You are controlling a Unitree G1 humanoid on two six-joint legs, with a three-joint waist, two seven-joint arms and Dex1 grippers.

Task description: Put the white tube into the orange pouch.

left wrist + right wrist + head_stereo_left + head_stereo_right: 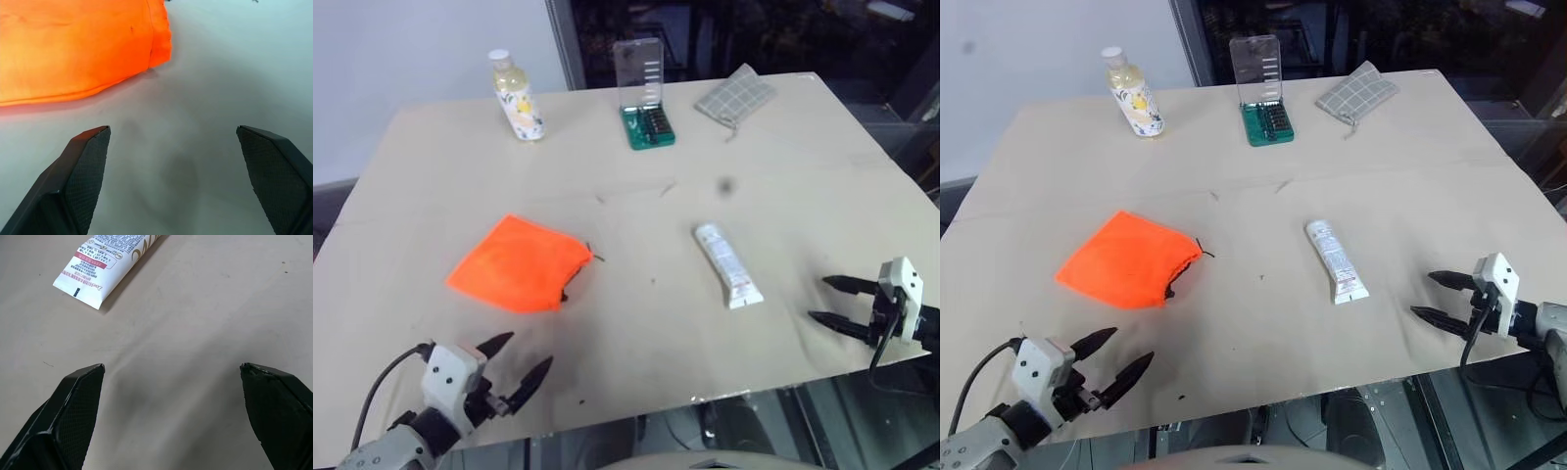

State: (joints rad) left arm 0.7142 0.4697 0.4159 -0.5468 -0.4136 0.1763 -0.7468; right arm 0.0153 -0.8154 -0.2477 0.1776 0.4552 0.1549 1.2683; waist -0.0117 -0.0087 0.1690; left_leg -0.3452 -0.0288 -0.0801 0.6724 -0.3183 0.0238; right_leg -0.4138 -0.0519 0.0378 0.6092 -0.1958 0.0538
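White tube (115, 259) beyond the empty, spread right pincer (171, 377)

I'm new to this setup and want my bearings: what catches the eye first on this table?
The orange pouch stands out most, lying flat at the near left of the table. To its right lies the white tube, apart from it. Both claws hang open and empty at the near edge: the left claw short of the pouch, the right claw beside the tube.

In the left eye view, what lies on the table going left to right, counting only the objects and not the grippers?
Orange pouch → yellowish bottle with a white cap → green bit set with a clear lid → white tube → grey checked cloth pouch.
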